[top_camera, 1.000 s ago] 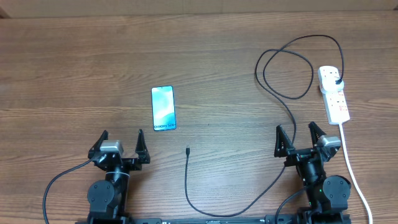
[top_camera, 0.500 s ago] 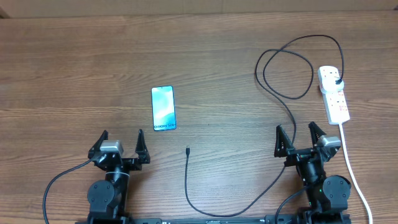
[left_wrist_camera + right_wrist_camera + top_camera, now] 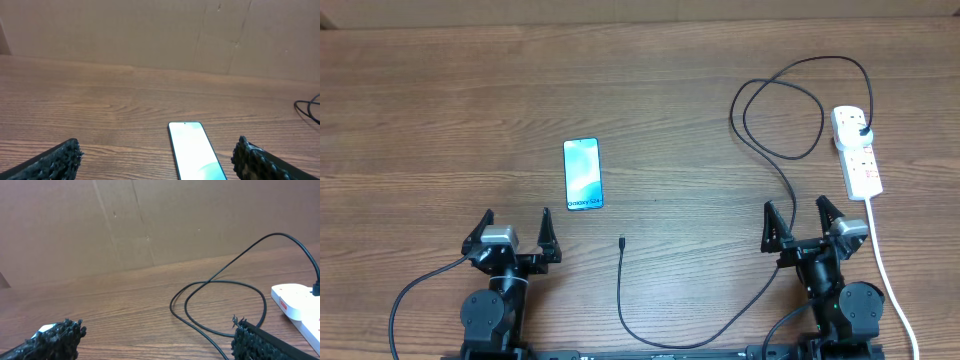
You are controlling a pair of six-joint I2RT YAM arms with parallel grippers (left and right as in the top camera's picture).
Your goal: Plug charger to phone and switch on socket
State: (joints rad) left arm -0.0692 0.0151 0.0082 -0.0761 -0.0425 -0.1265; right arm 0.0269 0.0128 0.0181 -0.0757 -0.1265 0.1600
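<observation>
The phone (image 3: 583,174) lies flat on the wooden table with its light-blue screen lit; the left wrist view shows the phone (image 3: 192,155) ahead between the fingers. The charger's black cable (image 3: 620,290) ends in a small connector tip (image 3: 622,240) right of the phone, and its plug (image 3: 861,130) sits in the white socket strip (image 3: 857,150) at the far right. My left gripper (image 3: 516,222) stands open below and left of the phone, holding nothing. My right gripper (image 3: 797,214) is open too, just left of the socket, with the cable loop (image 3: 220,305) ahead of it.
The socket's thick white cord (image 3: 890,280) runs down the right side past my right arm. The charger cable loops widely (image 3: 780,110) over the table's upper right. A cardboard wall (image 3: 150,35) stands behind the table.
</observation>
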